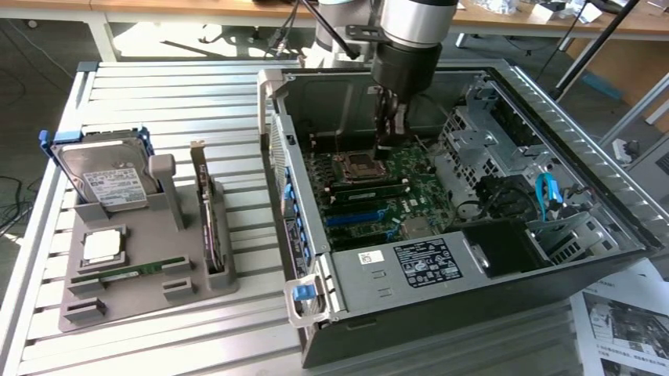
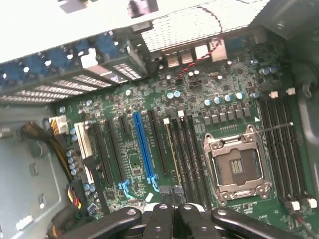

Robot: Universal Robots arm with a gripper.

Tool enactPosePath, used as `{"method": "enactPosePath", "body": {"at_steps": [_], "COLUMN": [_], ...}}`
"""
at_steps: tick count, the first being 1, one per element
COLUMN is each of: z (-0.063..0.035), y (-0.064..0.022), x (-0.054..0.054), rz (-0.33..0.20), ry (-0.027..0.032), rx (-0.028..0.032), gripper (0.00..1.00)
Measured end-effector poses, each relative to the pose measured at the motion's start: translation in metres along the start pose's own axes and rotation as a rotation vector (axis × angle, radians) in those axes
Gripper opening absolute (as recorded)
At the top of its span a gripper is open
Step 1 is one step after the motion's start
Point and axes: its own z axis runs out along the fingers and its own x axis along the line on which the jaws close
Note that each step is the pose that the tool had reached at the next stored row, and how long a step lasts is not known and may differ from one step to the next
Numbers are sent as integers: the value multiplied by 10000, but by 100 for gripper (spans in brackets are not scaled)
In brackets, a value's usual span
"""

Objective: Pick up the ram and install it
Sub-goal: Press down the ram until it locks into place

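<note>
Hovering inside the computer case point(image 1: 585, 235) above the motherboard point(image 2: 224, 89), the closed, empty end effector point(image 2: 174, 211) sits just above the seated ram point(image 2: 172, 149).

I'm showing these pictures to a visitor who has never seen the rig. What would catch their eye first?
First, the open computer case on the slatted table, with the arm reaching into it and its shut gripper low over the green motherboard beside the empty processor socket. Next, the grey holder at the exterior view's left, with a hard drive standing in it and a ram lying flat.
</note>
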Motion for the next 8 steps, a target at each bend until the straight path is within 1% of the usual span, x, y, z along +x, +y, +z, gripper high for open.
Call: {"method": "enactPosePath", "body": {"at_steps": [1,8], "z": [0,0], "y": [0,0], "x": [0,0], "rz": [260,1480], "ry": [7,42], "rx": [-25,-148], "gripper": [11,11]}}
